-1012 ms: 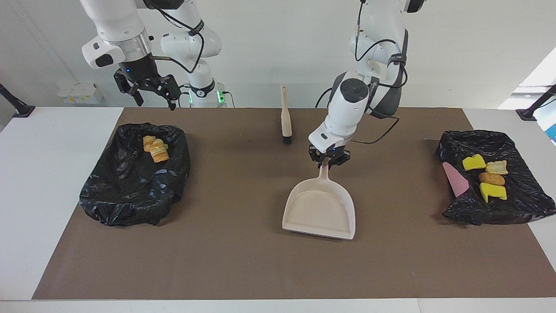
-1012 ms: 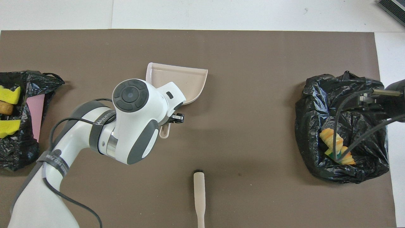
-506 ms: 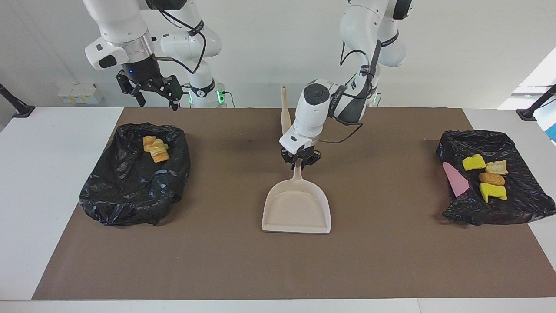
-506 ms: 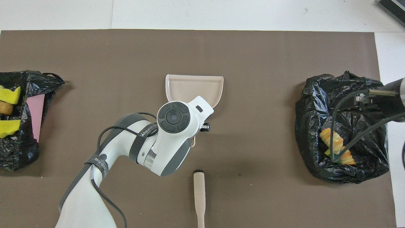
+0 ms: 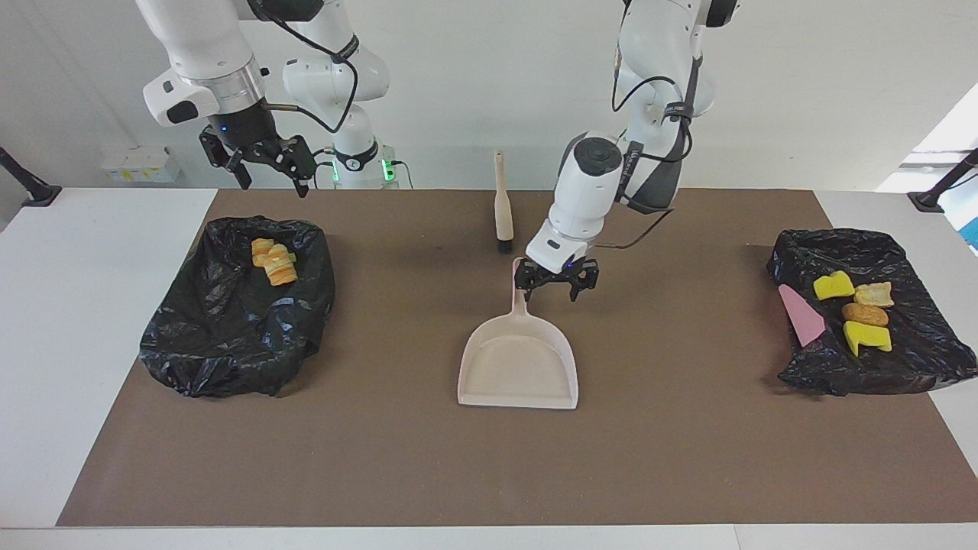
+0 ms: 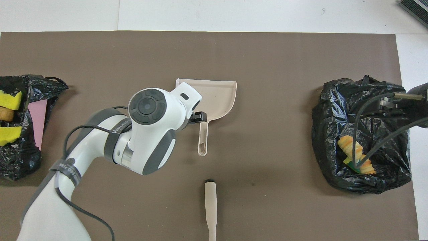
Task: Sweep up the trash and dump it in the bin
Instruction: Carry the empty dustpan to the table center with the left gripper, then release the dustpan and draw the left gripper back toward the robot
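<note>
At mid-mat, dustpan (image 5: 519,359) handle points toward the robots

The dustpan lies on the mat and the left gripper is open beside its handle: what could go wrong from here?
1. The left gripper hangs open close to the dustpan handle; moving off, a finger might catch it and turn the pan.
2. The brush lies near the handle, toward the robots; the withdrawing arm might knock it.
3. The trash lies on top of the bag near the pink piece; a nudge could spill it.
</note>
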